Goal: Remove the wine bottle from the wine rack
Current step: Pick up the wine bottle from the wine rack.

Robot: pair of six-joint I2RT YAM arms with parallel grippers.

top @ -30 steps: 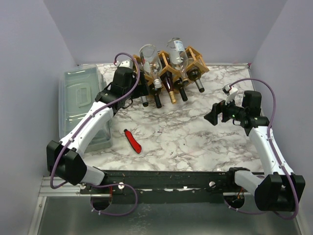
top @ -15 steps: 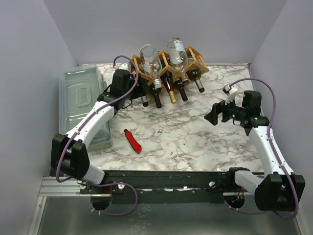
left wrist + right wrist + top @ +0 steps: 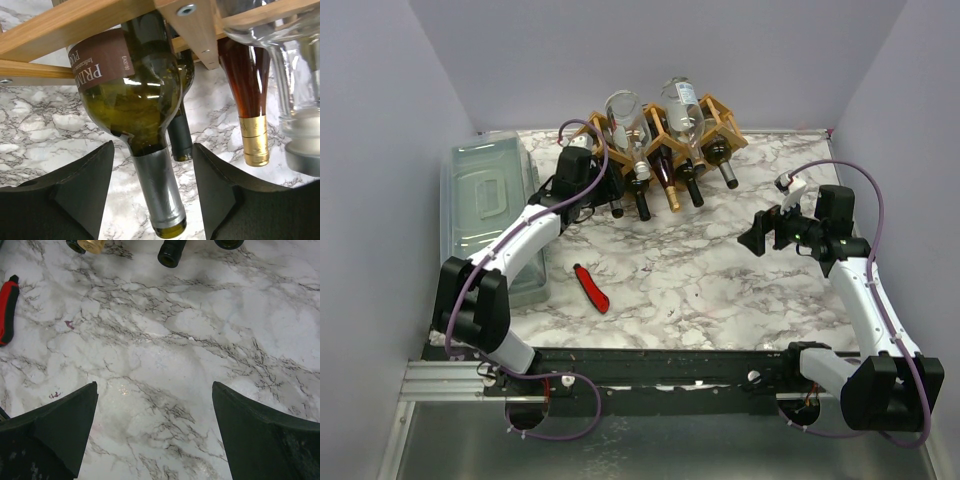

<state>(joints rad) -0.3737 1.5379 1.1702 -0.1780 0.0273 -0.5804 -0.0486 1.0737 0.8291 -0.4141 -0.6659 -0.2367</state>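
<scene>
The wine rack (image 3: 716, 112) of tan wooden slats stands at the back of the marble table, with several bottles lying in it, necks toward me. In the left wrist view a slat of the wine rack (image 3: 55, 27) crosses above the green wine bottle (image 3: 135, 100), whose brown label reads "PRIM" and whose neck has a grey foil. My left gripper (image 3: 153, 150) straddles that neck, open, with a gap showing on each side. In the top view the left gripper (image 3: 607, 193) is at the rack's left lower cell. My right gripper (image 3: 752, 238) hovers open over bare marble, empty (image 3: 155, 390).
A clear plastic bin (image 3: 485, 210) lies along the left edge beside the left arm. A red and black tool (image 3: 591, 288) lies on the marble in front. An amber bottle with a gold cap (image 3: 250, 100) and a clear glass bottle (image 3: 300, 100) hang right of the green one.
The left arm has come down at the rack's left lower cell, and its jaws have narrowed around the green bottle's neck. The right arm has not moved.
</scene>
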